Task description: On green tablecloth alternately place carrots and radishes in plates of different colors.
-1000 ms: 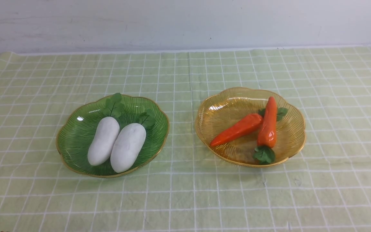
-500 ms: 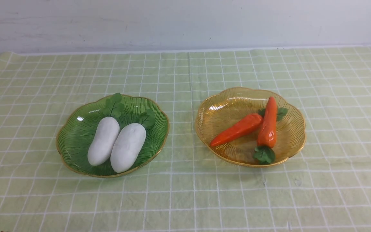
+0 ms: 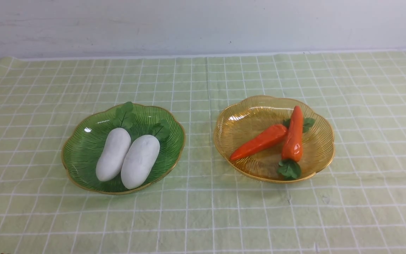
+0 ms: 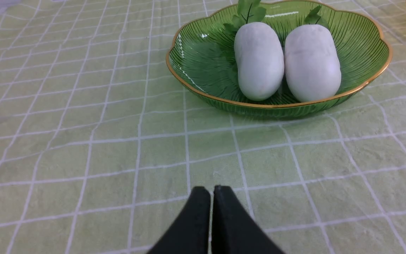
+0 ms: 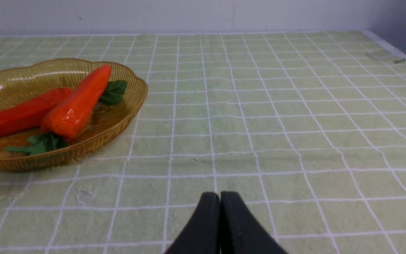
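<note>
Showing no change over the last second: both radishes [image 3: 127, 158] lie in the green plate [image 3: 79, 158] at 9 o'clock, both carrots [image 3: 277, 139] in the amber plate [image 3: 324, 148] at 3 o'clock, left pincer [image 4: 211, 194] and right pincer [image 5: 220, 199] pressed together, empty, suggesting the sorting is complete.

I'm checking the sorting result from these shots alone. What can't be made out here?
- Front view: neither arm shows, so their poses are unknown.
- Left carrot: its leafy top is mostly hidden behind the other carrot.
- Right wrist view: the amber plate is cut off by the frame edge.
- Left wrist view: only the left pincer tips show.
</note>
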